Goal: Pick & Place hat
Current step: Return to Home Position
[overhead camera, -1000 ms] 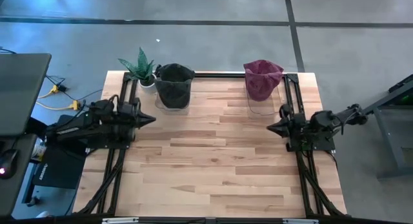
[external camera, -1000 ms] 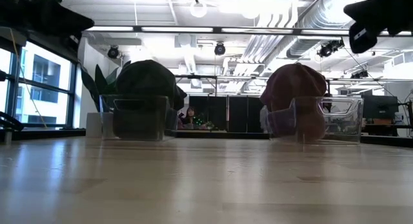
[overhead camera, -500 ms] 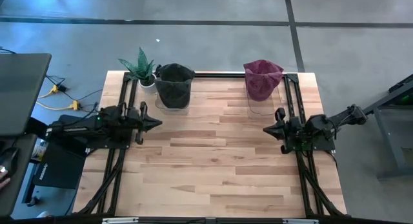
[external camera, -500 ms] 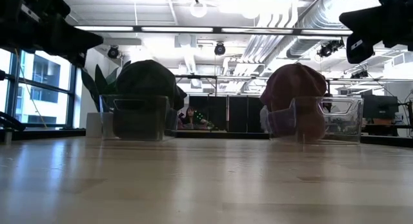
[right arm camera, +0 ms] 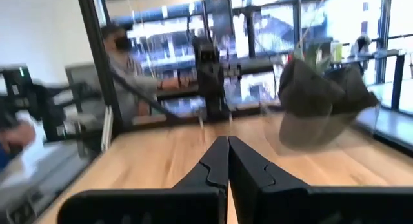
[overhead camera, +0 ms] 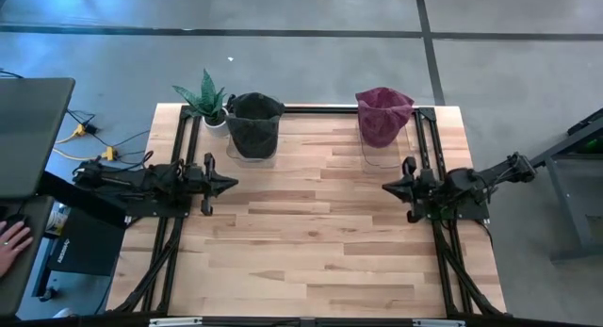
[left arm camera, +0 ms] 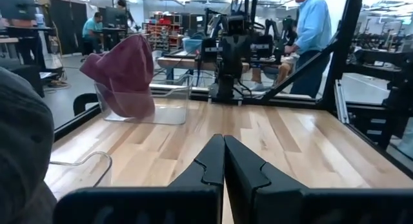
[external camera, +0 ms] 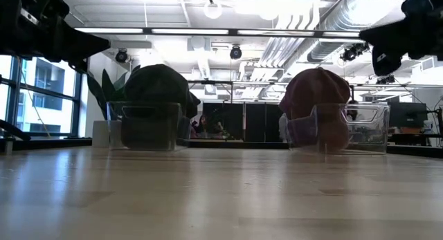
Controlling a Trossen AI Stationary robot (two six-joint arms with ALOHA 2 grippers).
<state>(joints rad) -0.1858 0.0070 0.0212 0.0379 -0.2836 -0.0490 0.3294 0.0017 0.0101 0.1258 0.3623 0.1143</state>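
Note:
A dark hat [overhead camera: 254,122] sits in a clear bin at the table's far left; in the right wrist view it [right arm camera: 317,95] shows ahead. A maroon hat [overhead camera: 382,115] sits in a clear bin at the far right, also plain in the left wrist view [left arm camera: 126,75] and the low view [external camera: 315,108]. My left gripper [overhead camera: 231,183] hovers above the table's left side, shut [left arm camera: 224,159], pointing right. My right gripper [overhead camera: 386,187] hovers above the right side, shut [right arm camera: 228,161], pointing left. Neither touches a hat.
A small potted plant [overhead camera: 207,101] stands at the far left corner beside the dark hat's bin. Black frame rails [overhead camera: 184,148] run along both table sides. Bare wood [overhead camera: 311,214] lies between the grippers. People show in the room beyond the table.
My left gripper has moved toward the table's right and turned to point level along the table. My right gripper has crept toward the table's left. Both stayed shut. The hats have not moved.

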